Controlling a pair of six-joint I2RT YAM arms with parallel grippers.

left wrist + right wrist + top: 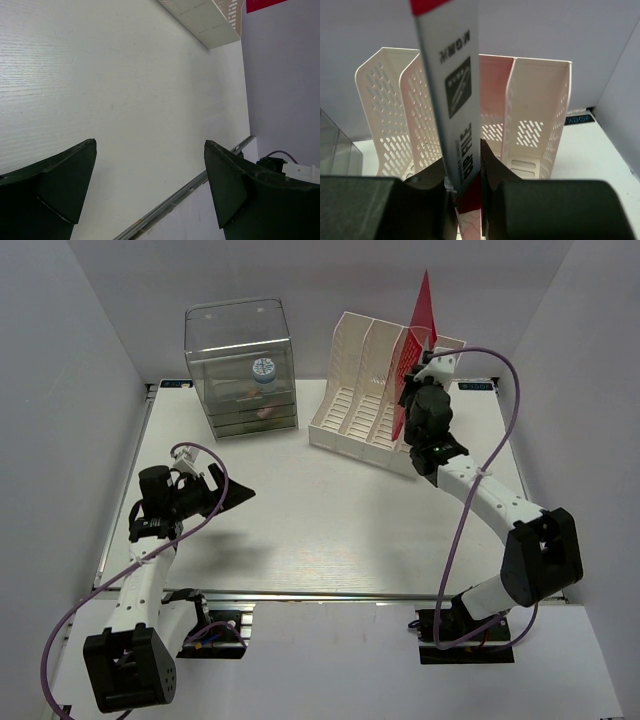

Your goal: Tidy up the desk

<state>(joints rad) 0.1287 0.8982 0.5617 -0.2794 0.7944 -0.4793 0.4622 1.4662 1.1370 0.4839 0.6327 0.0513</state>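
Bright even diffuse light, soft faint shadows on the desk [330, 515], wrist-view foregrounds slightly blurred

One desk [330, 520] — one file rack [352, 395], one drawer box [238, 355], one red folder [424, 308].

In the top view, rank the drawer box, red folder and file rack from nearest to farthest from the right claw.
1. Red folder: gripped in the right claw.
2. File rack: right beside the claw, rear right.
3. Drawer box: far off, rear left.
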